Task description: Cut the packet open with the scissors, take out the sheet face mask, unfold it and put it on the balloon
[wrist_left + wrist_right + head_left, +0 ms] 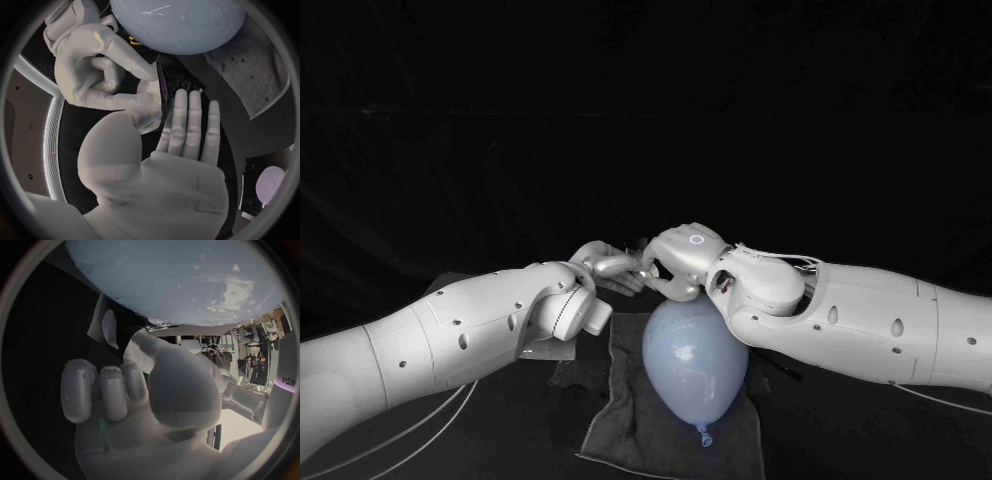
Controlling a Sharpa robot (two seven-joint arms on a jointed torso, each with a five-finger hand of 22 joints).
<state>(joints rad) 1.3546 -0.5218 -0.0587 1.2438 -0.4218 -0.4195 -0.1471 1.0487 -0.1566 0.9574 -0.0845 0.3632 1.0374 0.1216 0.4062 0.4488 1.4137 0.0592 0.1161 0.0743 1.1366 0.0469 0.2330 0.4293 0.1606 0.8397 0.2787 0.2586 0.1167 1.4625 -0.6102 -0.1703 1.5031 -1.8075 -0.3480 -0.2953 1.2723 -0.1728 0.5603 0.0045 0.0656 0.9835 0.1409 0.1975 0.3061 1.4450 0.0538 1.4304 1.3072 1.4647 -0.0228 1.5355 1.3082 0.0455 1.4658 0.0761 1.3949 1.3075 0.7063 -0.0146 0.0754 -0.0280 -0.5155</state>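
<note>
The black table [841, 445] bears a grey folded cloth [610, 430], on which the pale blue oval rubber balloon [689, 365] lies. Just beyond the balloon's rounded end, the silver left hand [606, 265] and silver right hand [678, 258] touch. Left fingers [187, 120] lie straight together and right fingers [106, 82] curl inward; whether either holds anything cannot be told.

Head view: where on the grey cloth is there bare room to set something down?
Bare cloth lies at the near left corner beside the balloon, and a narrower strip to its right. Crowded at the balloon's far end, where the left hand and right hand meet.
</note>
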